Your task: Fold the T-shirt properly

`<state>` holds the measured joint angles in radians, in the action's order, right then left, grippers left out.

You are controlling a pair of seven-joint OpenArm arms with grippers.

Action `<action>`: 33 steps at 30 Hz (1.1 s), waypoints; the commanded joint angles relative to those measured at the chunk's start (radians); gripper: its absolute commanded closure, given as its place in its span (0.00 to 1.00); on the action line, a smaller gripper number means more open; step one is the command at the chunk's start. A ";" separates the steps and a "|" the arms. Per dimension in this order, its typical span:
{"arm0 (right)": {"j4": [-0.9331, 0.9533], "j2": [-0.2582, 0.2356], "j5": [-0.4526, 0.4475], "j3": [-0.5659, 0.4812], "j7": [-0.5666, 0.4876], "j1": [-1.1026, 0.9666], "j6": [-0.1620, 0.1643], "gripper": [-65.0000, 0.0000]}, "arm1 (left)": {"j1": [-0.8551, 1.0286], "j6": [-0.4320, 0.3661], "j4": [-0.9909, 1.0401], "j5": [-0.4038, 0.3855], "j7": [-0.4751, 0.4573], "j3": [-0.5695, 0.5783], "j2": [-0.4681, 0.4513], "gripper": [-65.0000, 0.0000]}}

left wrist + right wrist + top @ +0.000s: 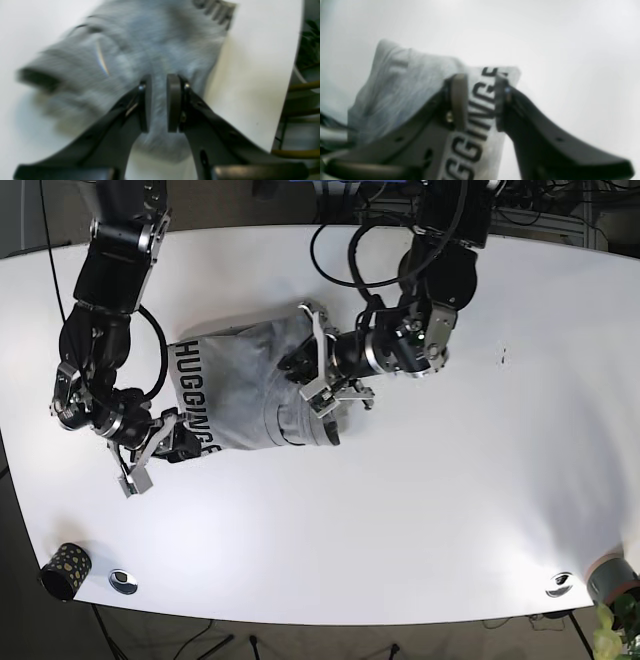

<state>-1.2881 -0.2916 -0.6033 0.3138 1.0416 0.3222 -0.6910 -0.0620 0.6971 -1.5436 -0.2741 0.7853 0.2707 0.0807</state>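
A grey T-shirt (240,380) with black "HUGGING" lettering lies bunched and partly folded on the white table (450,510). My left gripper (318,380) is at the shirt's right side. In the left wrist view the left gripper (160,102) has its pads close together with grey cloth (140,45) between them, and the picture is blurred. My right gripper (180,442) is at the shirt's lower left corner. In the right wrist view the right gripper (480,100) is closing on the printed edge of the shirt (402,85).
A dark dotted cup (65,570) and a small round disc (123,580) sit at the front left corner. Another disc (558,583) and a grey object (610,575) are at the front right. The table edge (287,100) and a wooden chair (305,86) show beside my left gripper.
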 commanded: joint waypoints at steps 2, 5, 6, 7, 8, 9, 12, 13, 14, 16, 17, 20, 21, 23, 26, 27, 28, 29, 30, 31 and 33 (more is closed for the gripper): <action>0.132 -0.021 0.027 -0.003 -0.079 0.074 -0.007 0.83 | -0.066 0.001 0.102 0.014 -0.022 0.016 0.067 0.86; 0.193 -0.019 0.135 -0.034 -0.140 0.094 -0.007 0.83 | -0.095 0.001 0.177 0.023 -0.022 0.016 0.076 0.86; 0.202 -0.016 0.167 -0.043 -0.163 0.094 -0.007 0.83 | -0.101 0.001 0.193 0.019 -0.022 0.016 0.076 0.86; 0.209 -0.007 0.191 -0.049 -0.186 0.094 -0.007 0.83 | -0.108 0.001 0.205 0.019 -0.022 0.016 0.076 0.86; 0.210 0.010 0.234 -0.051 -0.218 0.088 -0.007 0.83 | -0.117 0.001 0.217 0.022 -0.022 0.016 0.076 0.86; 0.213 0.018 0.265 -0.049 -0.240 0.078 -0.007 0.84 | -0.121 0.001 0.226 0.023 -0.022 0.016 0.076 0.86; 0.215 0.024 0.317 -0.049 -0.286 0.041 -0.007 0.84 | -0.123 0.001 0.254 0.023 -0.020 0.014 0.055 0.86; 0.215 0.024 0.323 -0.049 -0.295 0.030 -0.007 0.84 | -0.124 0.001 0.277 0.025 -0.020 0.016 0.032 0.86; 0.215 0.024 0.320 -0.049 -0.297 0.022 -0.007 0.84 | -0.129 0.001 0.300 0.025 -0.020 0.016 0.018 0.86; 0.210 0.022 0.320 -0.049 -0.297 0.004 -0.007 0.84 | -0.163 0.001 0.372 0.025 -0.025 0.016 -0.019 0.85; 0.209 0.022 0.320 -0.049 -0.297 -0.008 -0.007 0.84 | -0.181 0.001 0.421 0.022 -0.034 0.016 -0.034 0.82; 0.209 0.022 0.320 -0.049 -0.297 -0.030 -0.007 0.84 | -0.212 0.001 0.501 0.017 -0.082 0.016 -0.083 0.77; 0.207 0.022 0.320 -0.048 -0.297 -0.038 -0.007 0.84 | -0.216 0.001 0.512 0.017 -0.100 0.016 -0.101 0.75; 0.192 0.022 0.320 -0.048 -0.297 -0.053 -0.007 0.84 | -0.224 0.001 0.527 0.017 -0.116 0.016 -0.140 0.75; 0.094 0.030 0.319 -0.048 -0.292 -0.108 -0.007 0.84 | -0.263 0.001 0.521 0.017 -0.112 0.016 -0.187 0.75; 0.060 0.032 0.319 -0.049 -0.291 -0.127 -0.007 0.84 | -0.272 0.001 0.516 0.016 -0.112 0.016 -0.198 0.75; 0.015 0.033 0.319 -0.052 -0.283 -0.146 -0.007 0.84 | -0.279 0.001 0.507 0.016 -0.112 0.014 -0.210 0.75; -0.023 0.036 0.319 -0.054 -0.271 -0.163 -0.007 0.84 | -0.286 0.001 0.495 0.016 -0.112 0.014 -0.224 0.75; -0.064 0.050 0.319 -0.054 -0.251 -0.179 -0.007 0.84 | -0.293 0.001 0.469 0.016 -0.112 0.012 -0.238 0.75; -0.097 0.062 0.322 -0.054 -0.234 -0.189 -0.007 0.84 | -0.298 0.001 0.443 0.016 -0.112 0.012 -0.249 0.75; -0.186 0.084 0.325 -0.054 -0.182 -0.205 -0.007 0.84 | -0.301 0.001 0.349 0.016 -0.111 0.011 -0.278 0.75</action>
<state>-1.3888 -0.2131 -0.2741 0.2569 0.8501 0.0929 -0.6991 -0.3466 0.7116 -1.1179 -0.2840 0.6590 0.2871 -0.1658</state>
